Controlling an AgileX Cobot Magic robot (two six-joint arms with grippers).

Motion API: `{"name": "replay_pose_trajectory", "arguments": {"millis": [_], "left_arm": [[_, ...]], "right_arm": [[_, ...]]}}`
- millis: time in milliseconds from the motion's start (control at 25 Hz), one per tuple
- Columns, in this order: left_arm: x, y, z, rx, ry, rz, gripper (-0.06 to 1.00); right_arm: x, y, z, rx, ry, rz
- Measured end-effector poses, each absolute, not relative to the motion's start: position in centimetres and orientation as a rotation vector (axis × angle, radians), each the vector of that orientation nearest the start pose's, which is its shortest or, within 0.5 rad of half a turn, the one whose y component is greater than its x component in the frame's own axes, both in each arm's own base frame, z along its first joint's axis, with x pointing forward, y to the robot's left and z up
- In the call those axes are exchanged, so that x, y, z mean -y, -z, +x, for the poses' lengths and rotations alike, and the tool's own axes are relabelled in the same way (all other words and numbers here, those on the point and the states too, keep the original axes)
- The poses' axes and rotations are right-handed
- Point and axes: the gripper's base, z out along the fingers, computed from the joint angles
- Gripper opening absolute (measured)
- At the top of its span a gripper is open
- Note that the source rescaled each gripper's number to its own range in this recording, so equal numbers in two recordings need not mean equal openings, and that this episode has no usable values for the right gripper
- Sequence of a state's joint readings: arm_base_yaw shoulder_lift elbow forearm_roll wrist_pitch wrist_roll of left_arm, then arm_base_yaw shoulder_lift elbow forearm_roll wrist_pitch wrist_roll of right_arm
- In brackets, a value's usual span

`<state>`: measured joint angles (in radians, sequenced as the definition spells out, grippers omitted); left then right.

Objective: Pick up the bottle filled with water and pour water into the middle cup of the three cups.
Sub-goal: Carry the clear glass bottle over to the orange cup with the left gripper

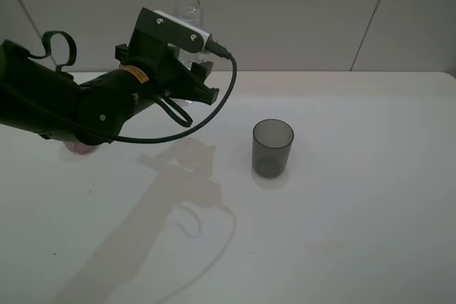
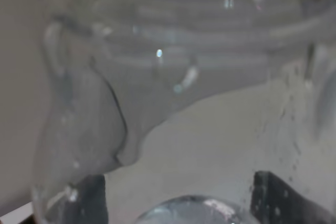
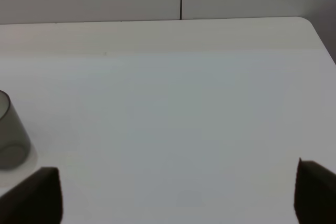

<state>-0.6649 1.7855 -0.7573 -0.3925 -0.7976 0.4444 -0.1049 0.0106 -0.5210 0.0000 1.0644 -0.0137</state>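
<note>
Evidently the left end effector (image 2: 178,200) straddles the bottle (image 1: 189,14) toward the back of the table (image 1: 356,211), clamped or not I cannot tell; slick, thin-walled, water-heavy, it wants a gentle mid-body grip.

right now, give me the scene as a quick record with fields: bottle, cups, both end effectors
bottle: at the back of the table, partly hidden by the left arm
left end effector: fingers either side of the bottle; grip unclear
right end effector: open, empty
grey cup: upright, standing alone
pink cup: only a sliver shows under the left arm
amber cup: not visible
</note>
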Motion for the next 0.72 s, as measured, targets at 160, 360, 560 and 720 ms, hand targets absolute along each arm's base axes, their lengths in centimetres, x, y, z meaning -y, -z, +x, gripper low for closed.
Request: {"name": "replay_pose_trajectory", "arguments": {"millis": [160,360,560,720], "left_arm": [[17.1,-20.9,29.4,-1.728,0.119,0.480,0.02],[13.6,-22.8,30.0,-1.781,0.072,0.474,0.02],[10.0,-24.3,31.3,-1.864,-0.010,0.517,0.02],[7.0,-24.8,32.5,-1.933,-0.111,0.571,0.02]], "right_arm": [[-0.1,-28.3,-0.6,-2.036,0.074,0.093],[-0.1,-28.3,-0.6,-2.036,0.074,0.093],[-0.1,-28.3,-0.6,-2.036,0.074,0.093],[-0.1,-28.3,-0.6,-2.036,0.074,0.093]]}}
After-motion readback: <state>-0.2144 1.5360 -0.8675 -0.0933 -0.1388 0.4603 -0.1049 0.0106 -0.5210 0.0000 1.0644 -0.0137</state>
